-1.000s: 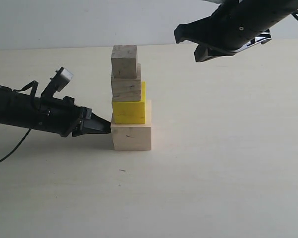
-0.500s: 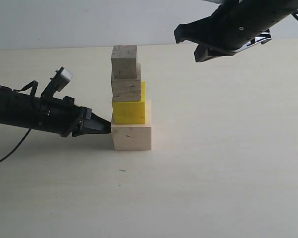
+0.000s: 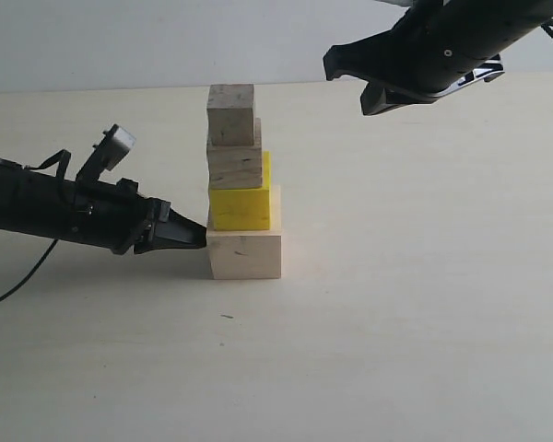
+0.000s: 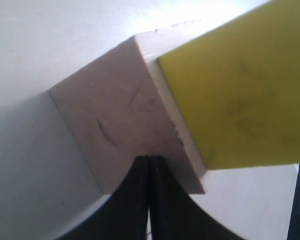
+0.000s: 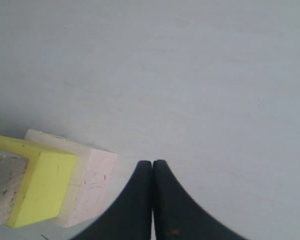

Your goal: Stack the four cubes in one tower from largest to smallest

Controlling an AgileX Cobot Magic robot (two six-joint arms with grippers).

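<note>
The tower stands mid-table in the exterior view: a large pale wood cube (image 3: 245, 255) at the base, a yellow cube (image 3: 240, 207) on it, a grained wood cube (image 3: 234, 166) above, and a small wood cube (image 3: 230, 113) on top. My left gripper (image 3: 203, 237) is shut and empty, its tip against the upper left edge of the base cube (image 4: 125, 125), with the yellow cube (image 4: 240, 95) beside it. High to the right of the tower, my right gripper (image 3: 330, 66) hangs shut and empty; its view shows the base cube (image 5: 90, 187) and yellow cube (image 5: 42, 185) below.
A pale tabletop (image 3: 424, 304) spreads around the tower, with a grey wall (image 3: 120, 37) behind. The left arm's cable (image 3: 18, 281) trails over the table at the left edge.
</note>
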